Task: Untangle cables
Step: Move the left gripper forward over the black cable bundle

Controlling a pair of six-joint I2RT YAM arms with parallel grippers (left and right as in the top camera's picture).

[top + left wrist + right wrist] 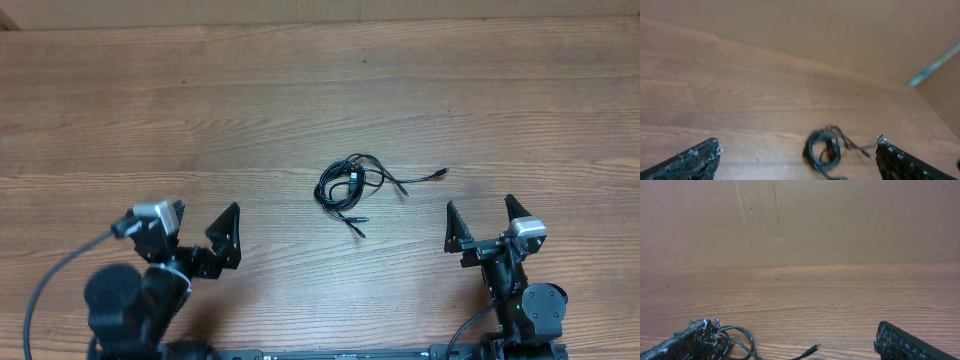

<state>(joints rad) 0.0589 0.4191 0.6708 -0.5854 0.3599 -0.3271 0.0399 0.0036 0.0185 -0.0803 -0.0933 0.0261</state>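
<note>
Cables (350, 187): one tangled bundle, centre of frame on the table (200, 100); single strands uncountable, four loose ends showing.
Grippers: two. The left gripper (186, 232) is lower left and the right gripper (485, 222) lower right, both spread wide, empty.

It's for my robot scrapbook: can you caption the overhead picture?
Tangled black cables lie on the wooden table, in front of the left claw and right claw, both open.

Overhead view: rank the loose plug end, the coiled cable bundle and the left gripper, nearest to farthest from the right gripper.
Measured from the right gripper:
1. loose plug end, just up and to its left.
2. coiled cable bundle, farther left, mid-scene.
3. left gripper, far across on the opposite side.
</note>
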